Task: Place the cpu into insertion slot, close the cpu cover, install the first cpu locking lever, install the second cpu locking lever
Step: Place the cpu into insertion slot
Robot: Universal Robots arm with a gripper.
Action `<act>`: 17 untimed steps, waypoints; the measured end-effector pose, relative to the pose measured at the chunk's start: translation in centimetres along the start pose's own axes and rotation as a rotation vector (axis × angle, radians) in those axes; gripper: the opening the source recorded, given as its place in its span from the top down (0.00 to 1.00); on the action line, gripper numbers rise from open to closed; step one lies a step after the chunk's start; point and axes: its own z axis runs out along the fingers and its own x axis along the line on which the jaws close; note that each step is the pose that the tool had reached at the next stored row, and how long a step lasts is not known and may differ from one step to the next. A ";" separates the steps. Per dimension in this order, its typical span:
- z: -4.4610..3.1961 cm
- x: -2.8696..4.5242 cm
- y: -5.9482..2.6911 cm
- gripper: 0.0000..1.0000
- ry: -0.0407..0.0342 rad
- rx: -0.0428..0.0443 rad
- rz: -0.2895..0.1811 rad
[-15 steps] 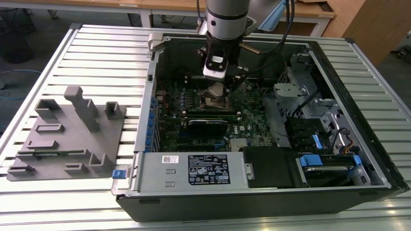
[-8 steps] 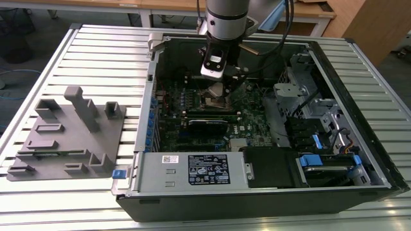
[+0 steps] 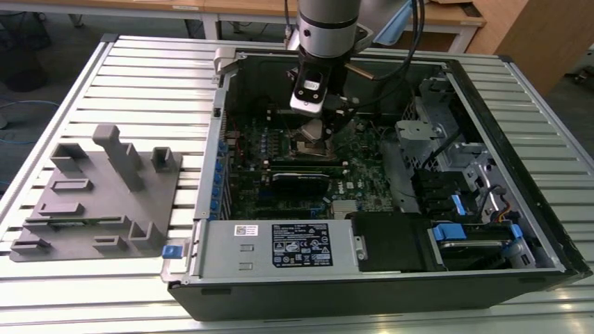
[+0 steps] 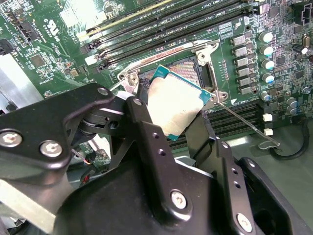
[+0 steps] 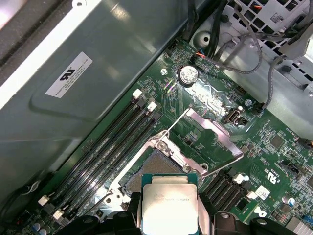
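**A:** How far along is the job?

**B:** Barely begun, I'd say. The claw is clamped on the cpu by two opposite edges. The chip hangs tilted just above the insertion slot and is not seated in it.

**A:** So the socket is bare?

**B:** Yes, its contact field lies open in both wrist views. The cpu cover is swung back on its hinge, away from the socket, so closing it is left to do.

**A:** And the two levers?

**B:** Both look unhooked. One thin lever runs out from a socket corner across the board. The other lever angles up beside the cover. All four steps remain, by my reckoning.

**A:** What else is around?

**B:** Long memory slots run just beside the socket, and a black card stands on the board nearby. The computer case sits on a slatted surface. A grey parts holder lies well apart, at the exterior view's left.

**A:** Anything in the way?

**B:** The drop looks free. The raised cover and the lever rods close by are what the chip might catch on.
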 end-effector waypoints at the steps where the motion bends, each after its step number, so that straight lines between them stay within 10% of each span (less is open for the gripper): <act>1: 0.00 0.00 0.00 0.46 0.0000 0.0000 0.000; 9: 0.01 0.00 0.00 0.46 -0.0017 0.0003 0.022; 17: 0.08 0.00 0.00 0.46 -0.0105 0.0024 0.142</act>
